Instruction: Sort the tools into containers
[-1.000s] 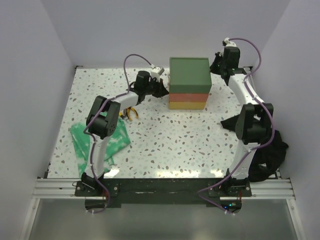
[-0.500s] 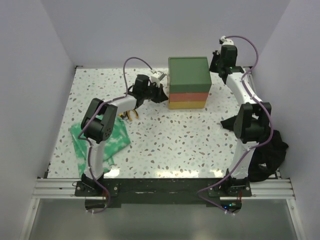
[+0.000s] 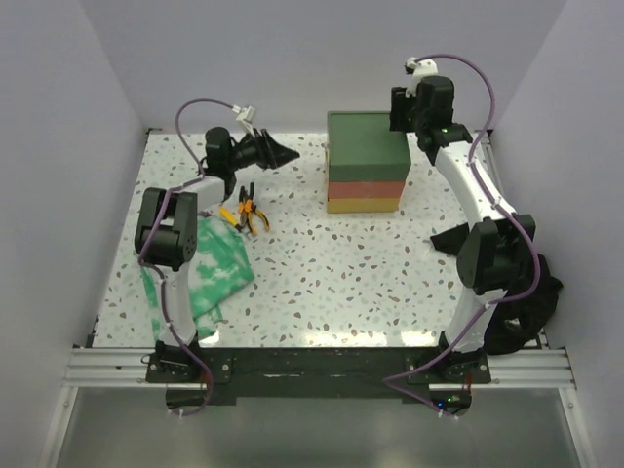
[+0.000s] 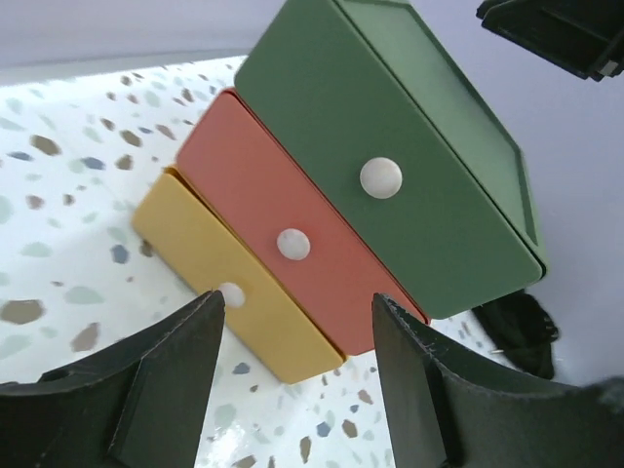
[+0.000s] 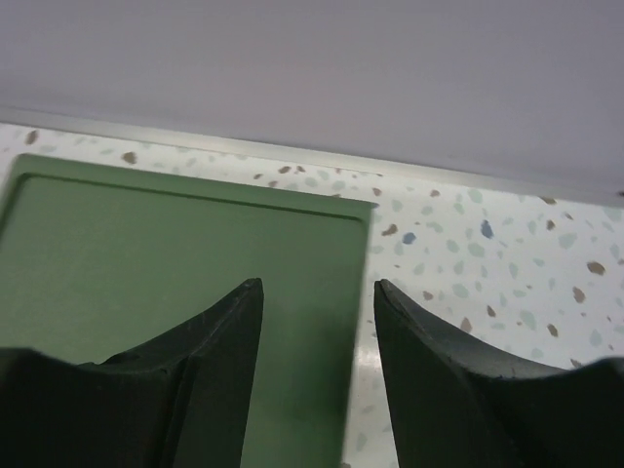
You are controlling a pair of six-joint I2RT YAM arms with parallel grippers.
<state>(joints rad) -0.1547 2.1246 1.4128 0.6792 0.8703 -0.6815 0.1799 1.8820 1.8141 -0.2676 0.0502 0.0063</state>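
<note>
Jaws of the left gripper and right gripper both stand apart, holding nothing. Pliers lie on the counter beside the cloth, well apart from the shut drawers. Probably stiff and light, they look best pinched across their grippy handles near the pivot.
</note>
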